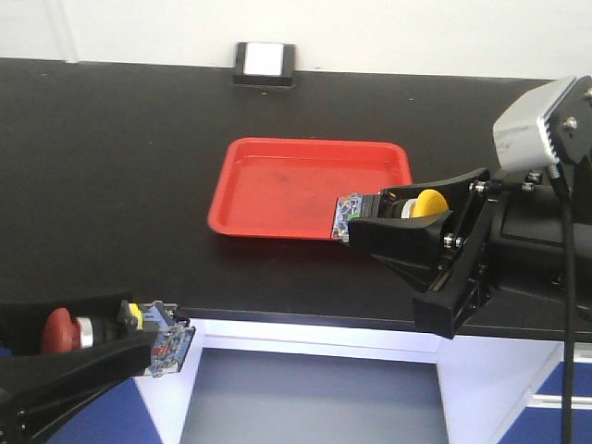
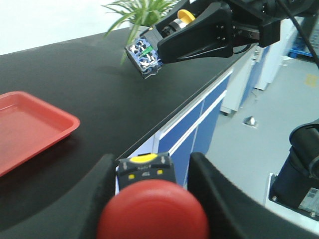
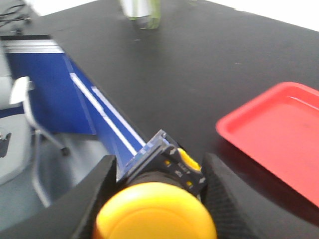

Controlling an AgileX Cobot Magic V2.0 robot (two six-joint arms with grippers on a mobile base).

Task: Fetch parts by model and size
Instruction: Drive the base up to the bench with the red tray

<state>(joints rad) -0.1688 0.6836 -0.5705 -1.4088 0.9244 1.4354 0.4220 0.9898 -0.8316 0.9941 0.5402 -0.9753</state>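
Note:
My left gripper [image 1: 139,333] is shut on the red-capped push-button switch [image 1: 60,330] at the table's front left edge. Its blue-and-clear contact block [image 1: 168,344] sticks out past the fingertips, beyond the edge. In the left wrist view the red cap [image 2: 152,211] fills the space between the fingers [image 2: 97,189]. My right gripper [image 1: 365,217] is shut on the yellow-capped switch [image 1: 425,203], held above the front right corner of the red tray [image 1: 277,185]. The yellow cap [image 3: 154,214] sits between the right fingers [image 3: 227,194].
The black table [image 1: 111,166] carries the red tray, which has nothing in it. A small white-topped box [image 1: 265,63] stands at the back edge. A potted plant [image 2: 144,12] stands at the table's end. Blue cabinets [image 2: 199,124] and open floor lie below the front edge.

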